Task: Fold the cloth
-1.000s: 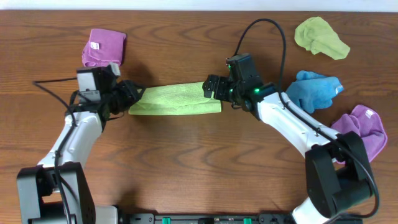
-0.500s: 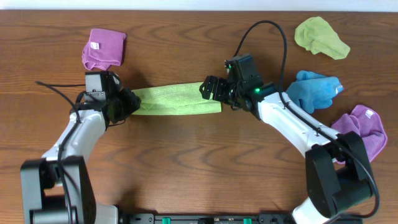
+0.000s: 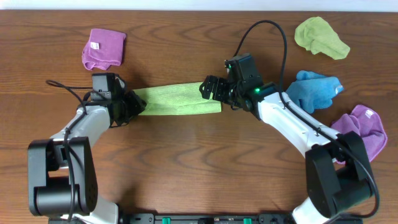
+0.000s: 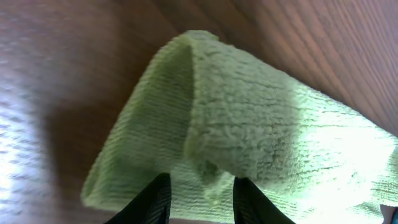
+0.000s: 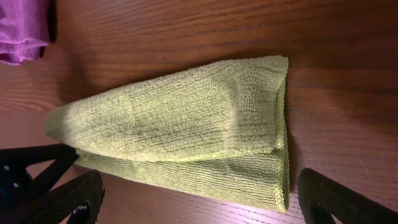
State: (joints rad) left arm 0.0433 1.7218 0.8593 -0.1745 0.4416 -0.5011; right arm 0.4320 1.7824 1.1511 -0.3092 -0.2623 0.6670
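Note:
The light green cloth [image 3: 177, 99] lies on the wooden table as a long strip folded lengthwise. My left gripper [image 3: 132, 106] is at its left end; the left wrist view shows the fingers [image 4: 199, 199] apart, with the cloth's rounded end [image 4: 249, 124] just ahead and between them. My right gripper [image 3: 211, 88] hovers at the strip's right end. In the right wrist view its fingers [image 5: 199, 180] are wide open, spanning the cloth [image 5: 186, 124] without touching it.
A folded purple cloth [image 3: 104, 48] sits at the back left and also shows in the right wrist view [image 5: 22, 28]. At the right lie a crumpled green cloth [image 3: 320, 37], a blue cloth [image 3: 317, 90] and a purple cloth [image 3: 364, 127].
My left gripper has moved down to the strip's left end. The right gripper has barely moved.

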